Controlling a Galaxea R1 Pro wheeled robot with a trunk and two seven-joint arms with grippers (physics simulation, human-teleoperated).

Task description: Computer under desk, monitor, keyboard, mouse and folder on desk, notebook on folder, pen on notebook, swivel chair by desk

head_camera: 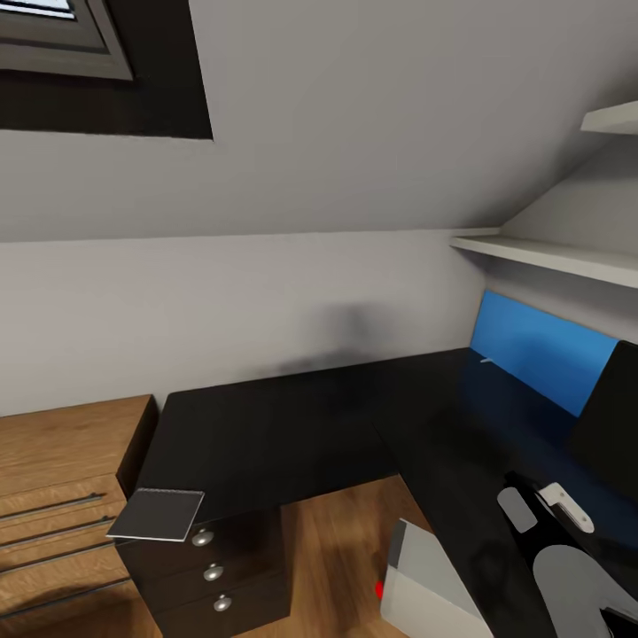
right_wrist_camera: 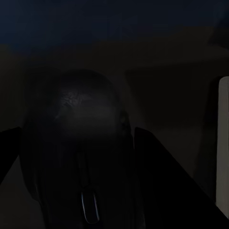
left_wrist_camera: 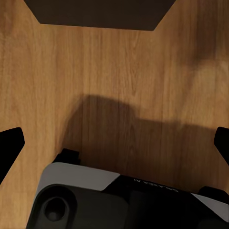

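My right gripper (right_wrist_camera: pixel 78 157) has the mouse (right_wrist_camera: pixel 78 143) between its fingers, long axis along them, over the desk (head_camera: pixel 266 425); how tightly they hold, I cannot tell.

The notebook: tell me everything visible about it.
The notebook is a thin, flat, dark grey rectangle with a paler edge and what looks like a spiral binding along its far side. It lies closed at the near left corner of the glossy black desk, overhanging that corner, above the dark drawer unit and beside the wooden cabinet. Nothing rests on it.
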